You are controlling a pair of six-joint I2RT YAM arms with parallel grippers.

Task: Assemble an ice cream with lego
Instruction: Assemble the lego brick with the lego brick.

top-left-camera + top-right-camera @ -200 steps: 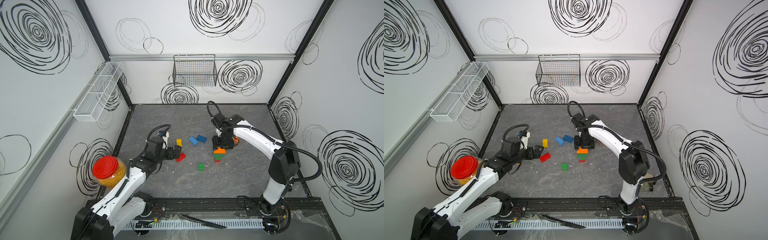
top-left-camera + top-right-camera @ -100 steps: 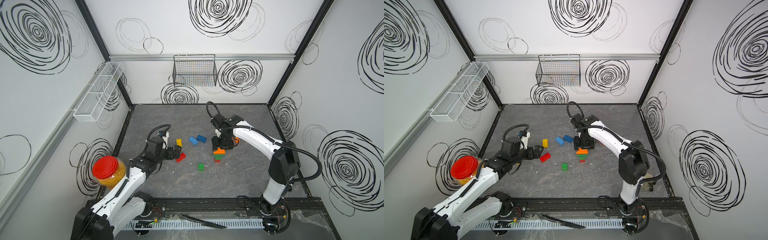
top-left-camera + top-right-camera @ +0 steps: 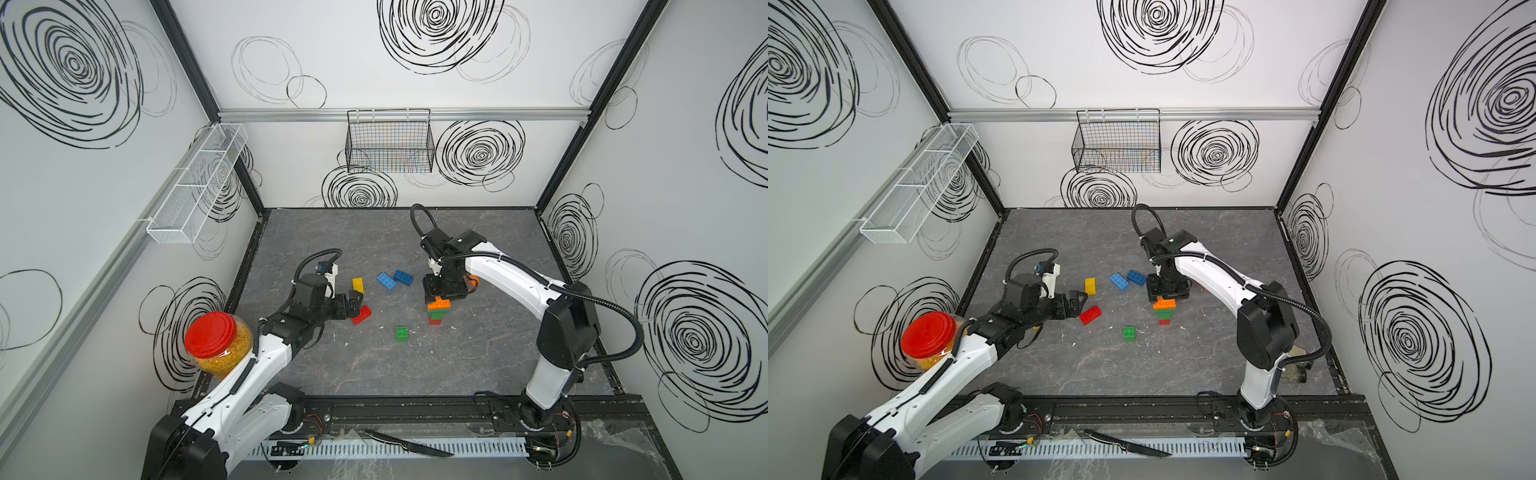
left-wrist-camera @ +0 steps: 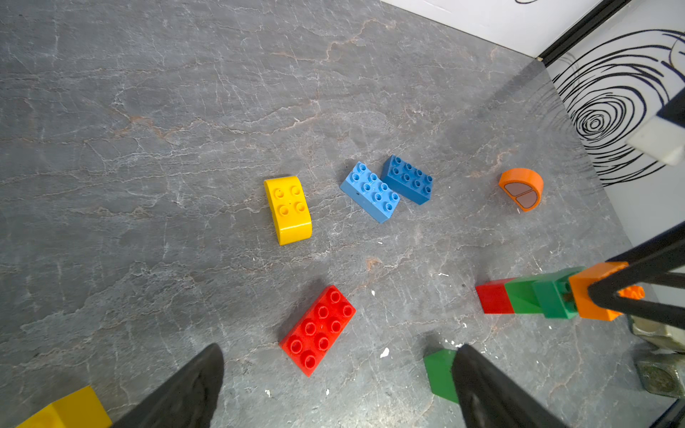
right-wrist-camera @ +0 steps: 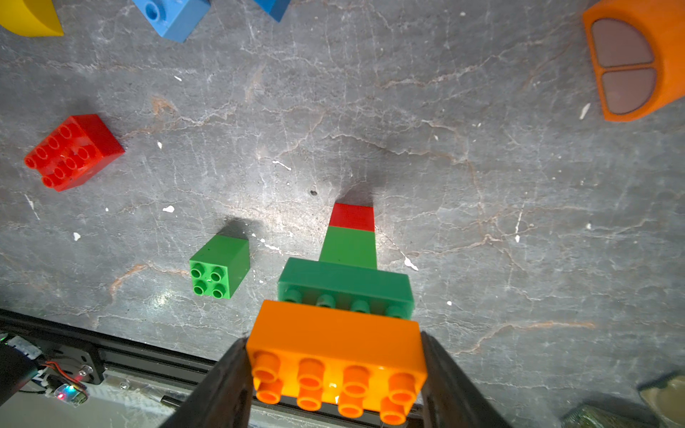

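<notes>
A lego stack (image 3: 435, 316) stands upright on the grey floor: red at the bottom, then green, then a dark green oblong (image 5: 344, 283). Just above it is an orange oblong brick (image 5: 335, 344), not yet pressed on, so one row of green studs shows. My right gripper (image 5: 333, 357) is shut on that orange brick (image 3: 439, 304) from above. My left gripper (image 4: 339, 352) is open and empty beside a loose red oblong brick (image 4: 318, 329). One of its fingers partly hides a small green brick (image 4: 439, 374).
Loose lego lies on the floor: a yellow curved brick (image 3: 358, 285), two blue oblongs (image 3: 395, 279) and an orange dome piece (image 4: 522, 188). A red-lidded jar (image 3: 218, 347) stands by the left arm. A wire basket (image 3: 390, 141) hangs on the back wall.
</notes>
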